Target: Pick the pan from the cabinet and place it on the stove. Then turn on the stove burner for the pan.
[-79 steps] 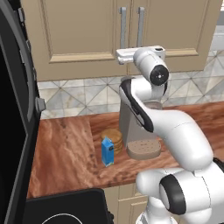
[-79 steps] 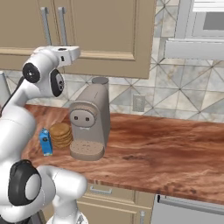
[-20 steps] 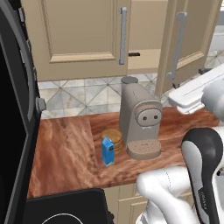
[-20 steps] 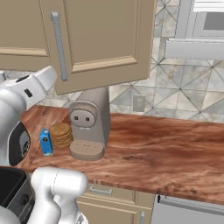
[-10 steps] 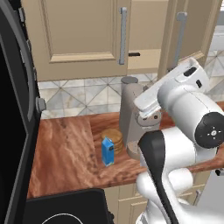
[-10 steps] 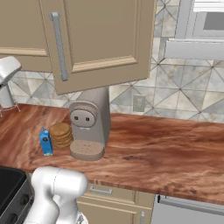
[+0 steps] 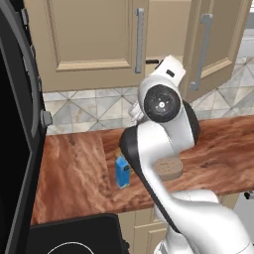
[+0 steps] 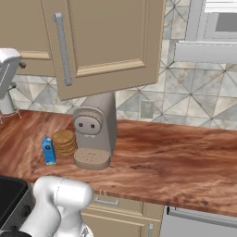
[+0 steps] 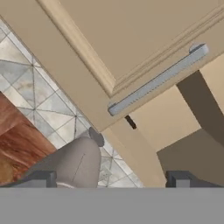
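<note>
Mostly hidden in the left base view: grey coffee machine, masked by the white arm, only its round base plate peeking out at about 5 o'clock from the elbow joint. Plain to see in the right base view, standing on the wooden counter beneath the swung-open cabinet door. Cut off at 9 o'clock in that view: the hand, a white block at the frame edge, dark fingers sticking out to the right there. Gripper spread wide and empty in the hand view, two dark tips far apart at 6 o'clock, nothing between them but the coffee machine's rounded top and the tiled wall. Cabinet with one door closed and one ajar; interior glimpsed through the gap, a tan back panel and the thin dark tip of a handle poking out at shelf level. Rest of the pan not visible, hidden behind the closed door and the arm. On the counter, blue carton just beside a stack of round biscuits, both at 9 o'clock from the coffee machine. Stove cropped at the lower left corner of the left base view.
</note>
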### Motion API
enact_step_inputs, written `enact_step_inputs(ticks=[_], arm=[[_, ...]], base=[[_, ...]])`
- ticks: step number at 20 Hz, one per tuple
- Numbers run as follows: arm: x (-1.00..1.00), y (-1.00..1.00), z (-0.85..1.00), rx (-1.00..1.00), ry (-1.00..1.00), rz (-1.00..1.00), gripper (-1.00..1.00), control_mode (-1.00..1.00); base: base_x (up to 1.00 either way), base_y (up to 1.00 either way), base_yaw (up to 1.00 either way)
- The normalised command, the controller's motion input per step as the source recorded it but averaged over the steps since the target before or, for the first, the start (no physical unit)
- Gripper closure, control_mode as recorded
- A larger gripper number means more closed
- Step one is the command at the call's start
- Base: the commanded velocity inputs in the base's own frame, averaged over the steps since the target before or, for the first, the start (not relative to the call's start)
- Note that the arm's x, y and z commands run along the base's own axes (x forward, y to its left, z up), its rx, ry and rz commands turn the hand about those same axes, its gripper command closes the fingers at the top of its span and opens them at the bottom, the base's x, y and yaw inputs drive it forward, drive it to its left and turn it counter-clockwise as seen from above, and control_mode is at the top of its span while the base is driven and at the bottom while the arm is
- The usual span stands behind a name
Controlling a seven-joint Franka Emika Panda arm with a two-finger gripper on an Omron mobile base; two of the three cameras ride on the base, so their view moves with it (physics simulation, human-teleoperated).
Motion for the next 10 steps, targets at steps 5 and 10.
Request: enact_step_inputs(ticks=[5, 10], arm=[[0.73, -0.02, -0.29, -0.1, 0.1, -0.06, -1.0, -1.0], [0.56, -0.11, -0.28, -0.07, 0.04, -0.06, -1.0, -1.0]], base=[[0.0, 0.0, 0.0], [0.0, 0.0, 0.0]])
